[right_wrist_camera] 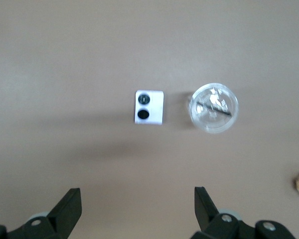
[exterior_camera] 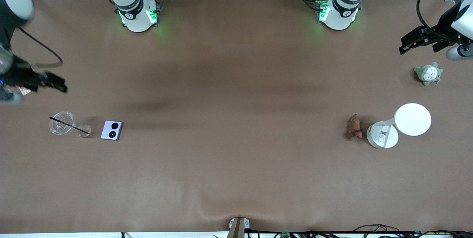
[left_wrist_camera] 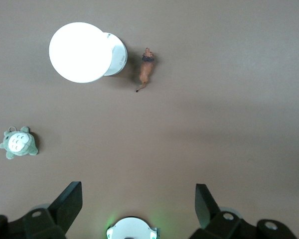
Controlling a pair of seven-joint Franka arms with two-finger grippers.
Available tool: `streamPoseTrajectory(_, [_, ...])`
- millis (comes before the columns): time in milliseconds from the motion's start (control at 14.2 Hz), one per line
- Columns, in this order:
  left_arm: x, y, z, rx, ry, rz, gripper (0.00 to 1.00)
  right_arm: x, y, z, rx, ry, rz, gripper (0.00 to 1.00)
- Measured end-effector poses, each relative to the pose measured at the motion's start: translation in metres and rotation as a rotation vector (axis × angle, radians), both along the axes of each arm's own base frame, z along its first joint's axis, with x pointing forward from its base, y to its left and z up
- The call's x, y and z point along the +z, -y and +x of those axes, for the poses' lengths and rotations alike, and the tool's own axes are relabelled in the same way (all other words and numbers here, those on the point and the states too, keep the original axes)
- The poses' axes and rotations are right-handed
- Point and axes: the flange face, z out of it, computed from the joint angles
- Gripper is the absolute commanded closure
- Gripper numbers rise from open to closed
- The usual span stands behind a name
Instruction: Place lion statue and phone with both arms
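Note:
The lion statue (exterior_camera: pixel 354 127), a tiny brown-orange figurine, lies on the table at the left arm's end, beside a white stand; the left wrist view shows it too (left_wrist_camera: pixel 147 69). The pale lavender phone (exterior_camera: pixel 112 130) lies flat at the right arm's end, with its two black camera circles facing up (right_wrist_camera: pixel 149 107). My left gripper (exterior_camera: pixel 410 43) hangs open and empty high over the table's edge (left_wrist_camera: pixel 138 191). My right gripper (exterior_camera: pixel 51 81) hangs open and empty over the table's other end (right_wrist_camera: pixel 136 195). Neither gripper touches anything.
A white stand with a round disc top (exterior_camera: pixel 401 125) stands beside the lion (left_wrist_camera: pixel 79 52). A grey-green plush (exterior_camera: pixel 428 73) lies farther from the front camera than the stand. A clear glass cup with a black stick (exterior_camera: pixel 63 122) stands beside the phone (right_wrist_camera: pixel 214 107).

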Motion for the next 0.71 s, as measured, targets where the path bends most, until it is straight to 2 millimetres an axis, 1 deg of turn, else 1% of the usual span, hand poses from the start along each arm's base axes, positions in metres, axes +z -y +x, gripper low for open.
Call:
streamPoseTrajectory(141, [0.001, 0.000, 0.000, 0.000, 0.001, 0.000, 0.00, 0.040, 0.000, -0.013, -0.001, -0.005, 0.002, 0.00])
streamPoseTrajectory(212, [0.001, 0.000, 0.000, 0.001, 0.003, 0.000, 0.00, 0.054, 0.000, -0.017, -0.003, -0.007, 0.006, 0.00])
streamPoseTrajectory(282, [0.002, -0.001, 0.000, 0.001, 0.005, 0.000, 0.00, 0.063, 0.000, -0.019, -0.004, -0.008, 0.011, 0.00])
streamPoseTrajectory(424, [0.003, -0.001, 0.000, 0.001, 0.008, -0.001, 0.00, 0.074, 0.000, -0.024, -0.005, -0.007, 0.017, 0.00])
streamPoseTrajectory(706, [0.007, 0.000, 0.000, 0.000, 0.016, -0.001, 0.00, 0.077, 0.003, -0.026, -0.011, -0.009, 0.018, 0.00])
